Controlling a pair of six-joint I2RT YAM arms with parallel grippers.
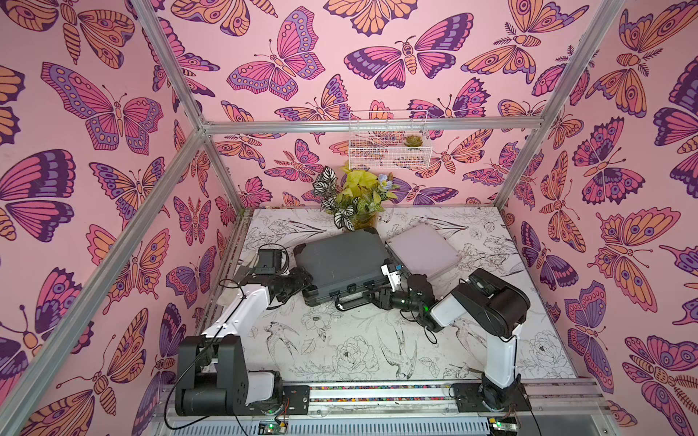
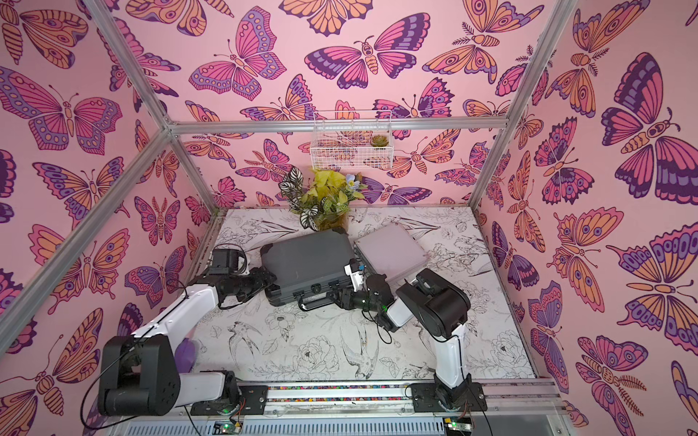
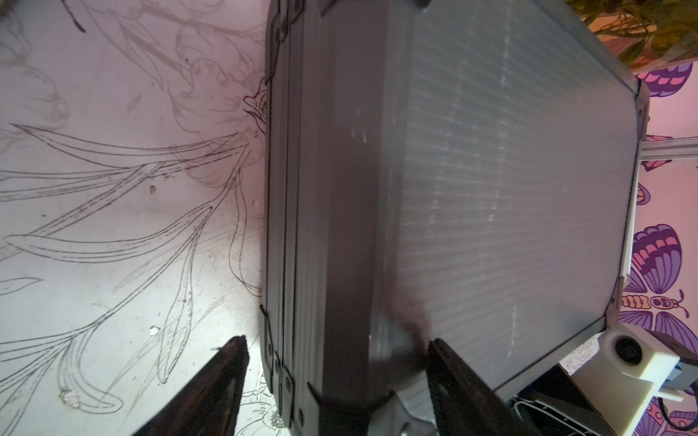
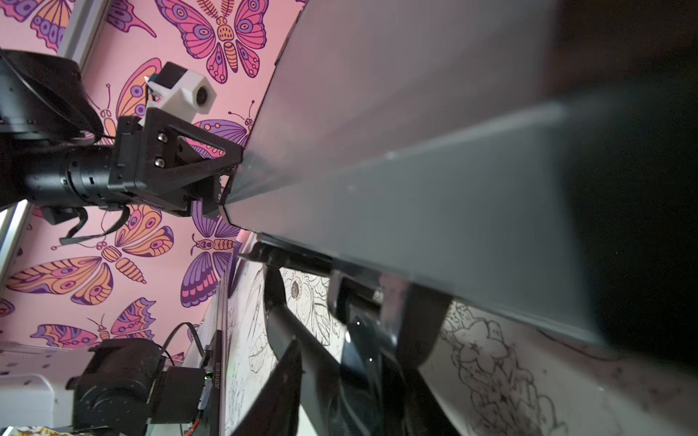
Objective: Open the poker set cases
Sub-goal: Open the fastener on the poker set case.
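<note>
Top views overhead (twin), wrist views close

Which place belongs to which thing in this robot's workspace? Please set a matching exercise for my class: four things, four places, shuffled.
Things:
1. dark grey case
2. silvery-pink case
3. leafy plant
4. white wire basket

Places:
A. hangs on the back wall
B. lies mid-table, directly in front of the plant
C. stands at the table's back edge
D. lies to the robot's right of the other case

Pairs: 1-B, 2-D, 3-C, 4-A.
</note>
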